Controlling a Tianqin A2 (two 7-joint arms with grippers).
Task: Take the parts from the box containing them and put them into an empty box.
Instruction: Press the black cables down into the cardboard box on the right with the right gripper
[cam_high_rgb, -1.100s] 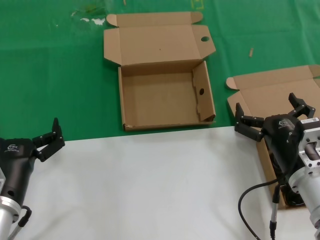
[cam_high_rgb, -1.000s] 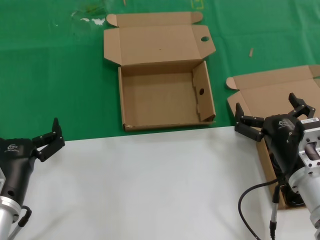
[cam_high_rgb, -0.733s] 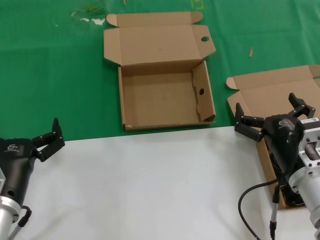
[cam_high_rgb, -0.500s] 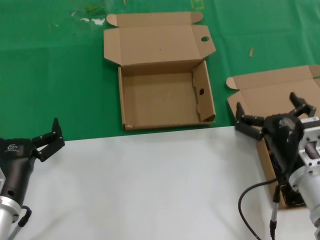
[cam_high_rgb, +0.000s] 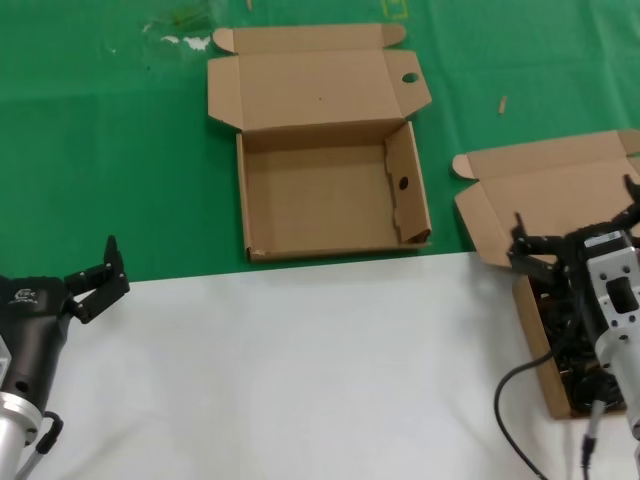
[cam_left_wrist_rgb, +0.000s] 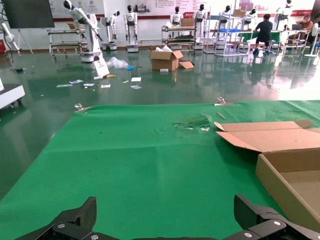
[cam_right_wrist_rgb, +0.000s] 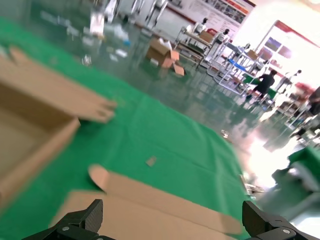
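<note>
I've got the right gripper (cam_high_rgb: 582, 235) out at about three o'clock in the head view, fingers spread wide, hanging over the box containing them (cam_high_rgb: 548, 187) with nothing between the tips. That box sits at the right edge of the table, straddling the line where the green cloth (cam_high_rgb: 120, 150) meets the white surface (cam_high_rgb: 290, 370), its plain lid folded back toward twelve o'clock. Down inside it, just under my right wrist, I can make out the parts (cam_high_rgb: 560, 325), a dark tangle of black cable against the near wall; the arm hides most of them, so I can't count the bundles.

From the right wrist camera, I see both fingertips far apart at the lower corners, the right gripper (cam_right_wrist_rgb: 172, 220) wide open, with the plain lid (cam_right_wrist_rgb: 150, 200) below and green cloth beyond.

The empty box (cam_high_rgb: 325, 195) lies at twelve o'clock, well apart from the full one, lid open and flat, a round finger hole in the lid corner and another through its right side wall. Nothing is in it.

My left gripper (cam_high_rgb: 98, 275) is parked at about eight o'clock, near the cloth's edge, fingers parted and holding nothing; its wrist camera shows the left gripper (cam_left_wrist_rgb: 172, 220) wide, with the empty box's corner (cam_left_wrist_rgb: 292, 170) off to one side
</note>
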